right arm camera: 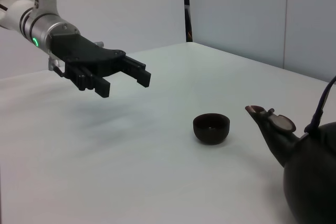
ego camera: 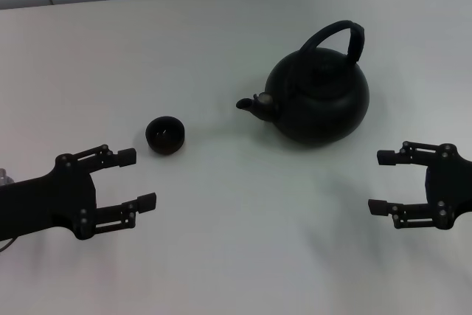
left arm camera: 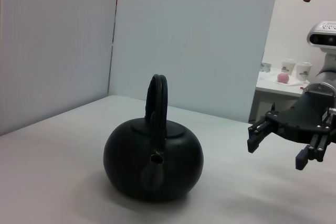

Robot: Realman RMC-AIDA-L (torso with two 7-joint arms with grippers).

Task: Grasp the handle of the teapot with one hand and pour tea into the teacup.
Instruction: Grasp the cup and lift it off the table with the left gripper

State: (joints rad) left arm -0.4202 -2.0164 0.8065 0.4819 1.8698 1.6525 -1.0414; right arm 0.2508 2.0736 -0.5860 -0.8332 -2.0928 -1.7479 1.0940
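Robot lab or test room, bare white table (ego camera: 221, 256), plain partition panels (left arm camera: 194, 40), paper cups (left arm camera: 295, 69) on a side bench

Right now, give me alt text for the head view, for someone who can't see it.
A round matte black teapot with an arched handle stands on a white table, spout towards a tiny dark teacup. Open left claw and right claw hover nearer, apart from both.

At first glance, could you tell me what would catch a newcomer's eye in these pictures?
The large round matte black teapot with its arched handle dominates the white table, its spout aimed at the tiny dark bowl-shaped teacup on the robot's left. Nearer the robot, the left gripper and right gripper hover open, holding nothing.
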